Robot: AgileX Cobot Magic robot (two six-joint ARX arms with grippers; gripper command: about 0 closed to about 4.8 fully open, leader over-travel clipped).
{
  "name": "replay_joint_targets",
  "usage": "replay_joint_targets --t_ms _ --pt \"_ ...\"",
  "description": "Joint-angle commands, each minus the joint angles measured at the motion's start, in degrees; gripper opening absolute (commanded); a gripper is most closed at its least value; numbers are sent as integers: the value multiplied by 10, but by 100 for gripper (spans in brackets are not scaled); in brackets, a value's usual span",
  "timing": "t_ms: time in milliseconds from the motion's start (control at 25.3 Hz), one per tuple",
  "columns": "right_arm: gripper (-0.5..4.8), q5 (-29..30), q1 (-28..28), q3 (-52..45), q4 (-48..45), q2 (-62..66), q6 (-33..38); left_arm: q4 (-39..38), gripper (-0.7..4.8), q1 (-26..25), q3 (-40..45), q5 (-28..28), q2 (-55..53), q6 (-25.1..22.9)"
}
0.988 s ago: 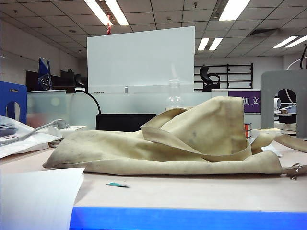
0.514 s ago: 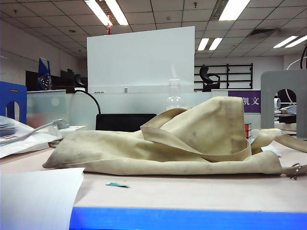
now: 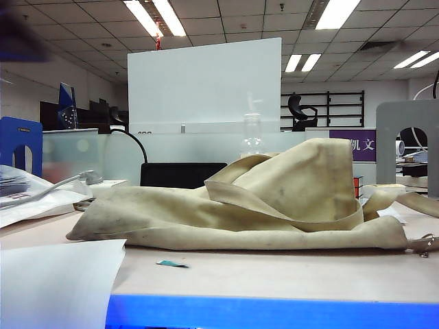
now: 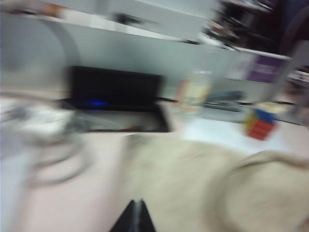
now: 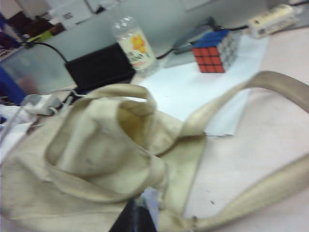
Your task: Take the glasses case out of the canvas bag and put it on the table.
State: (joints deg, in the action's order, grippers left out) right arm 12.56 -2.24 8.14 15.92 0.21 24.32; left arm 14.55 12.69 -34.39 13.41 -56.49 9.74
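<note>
Since earlier a dark blur entered top-left; both left gripper (image 4: 135, 217) and right gripper (image 5: 137, 217) pinched shut, empty, short of the canvas bag (image 3: 274, 199); glasses case unseen, right seems nearer its mouth.

the canvas bag (image 3: 260, 205) sprawls across the worktop (image 3: 288, 274), its mouth gaping in the right wrist view; bottle (image 5: 133, 46), rubik's cube (image 5: 215, 50) and black box (image 5: 99, 70) crowd behind; front strip bare.

Bag (image 3: 260, 205) flat across mid-table (image 3: 288, 274). Paper sheet (image 3: 55, 284) at front left. Bottle (image 3: 252, 135) and black box (image 3: 182, 174) behind bag. Cube (image 5: 216, 50) behind bag, right of bottle. Left gripper (image 4: 134, 217) and right gripper (image 5: 135, 217) in front of bag.
</note>
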Motion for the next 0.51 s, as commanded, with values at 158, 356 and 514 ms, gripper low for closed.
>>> replay_joint_targets --t_ms 158,356,514 --pt "-4 56 1 32 26 -1 33 -212 322 108 -355 61 -333 12" --pt "-4 151 1 58 21 -1 43 -333 322 122 -543 59 -527 1" --pt "-4 179 1 68 18 -1 44 -450 322 128 -571 104 -595 -3"
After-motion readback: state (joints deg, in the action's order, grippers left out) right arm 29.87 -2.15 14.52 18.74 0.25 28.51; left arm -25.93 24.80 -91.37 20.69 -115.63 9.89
